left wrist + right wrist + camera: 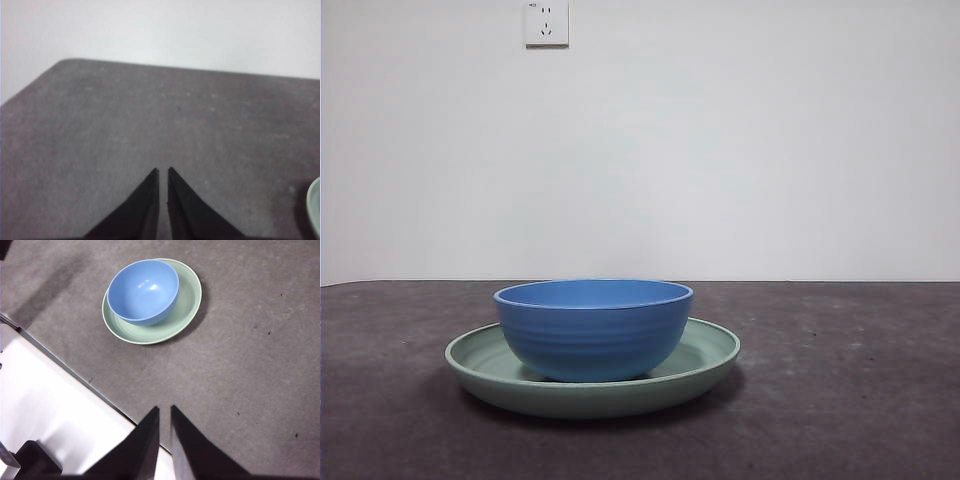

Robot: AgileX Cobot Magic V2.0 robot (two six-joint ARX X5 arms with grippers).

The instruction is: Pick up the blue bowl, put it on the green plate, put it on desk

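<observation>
Where the front view looks level across the desk point(860, 400), the blue bowl point(593, 328) is seen standing upright inside the green plate point(710, 352), which lies flat on the desk. The bowl is set off-centre in the plate, nearer one side of the rim, as is shown from above in the right wrist view. The bowl is seen to be empty. A white wall socket point(546, 22) is mounted on the wall behind the desk's far edge.

Neither gripper is touching the bowl or the plate. The right gripper point(165, 412) is held high, well apart from the pair, near an edge of the desk, with its jaws pressed almost together and nothing between them. The left gripper point(162, 174) is likewise nearly closed and empty, above bare desk; a pale green sliver at that picture's edge is probably the plate's rim, though too little is shown to be sure.
</observation>
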